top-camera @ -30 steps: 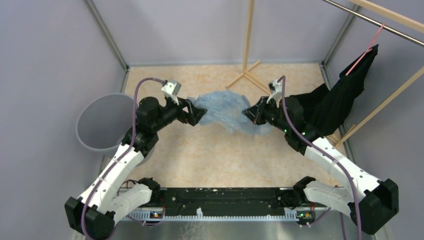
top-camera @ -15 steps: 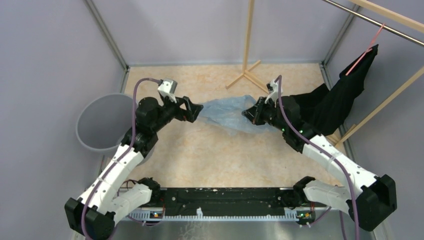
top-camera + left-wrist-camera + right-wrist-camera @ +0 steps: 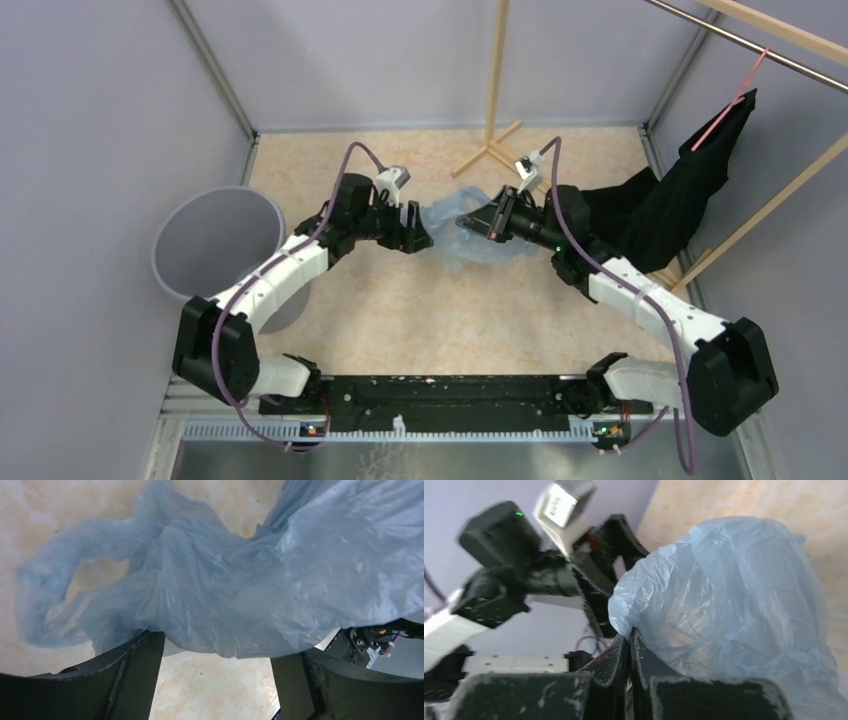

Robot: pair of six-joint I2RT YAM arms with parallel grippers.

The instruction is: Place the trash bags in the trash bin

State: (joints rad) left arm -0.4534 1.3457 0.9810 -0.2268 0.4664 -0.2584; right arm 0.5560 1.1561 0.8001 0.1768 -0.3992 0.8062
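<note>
Right tool [image 3: 630, 636]: pinches shut on a fold of the trash bags [image 3: 468, 238], holding the floppy film up above the counter [image 3: 430, 310] between the arms. Left tool [image 3: 216, 656]: stands wide astride the bag's hanging edge, gripping nothing, likely placed for a second hold. Leaves the trash bin [image 3: 205, 250] well apart, far left.
</note>
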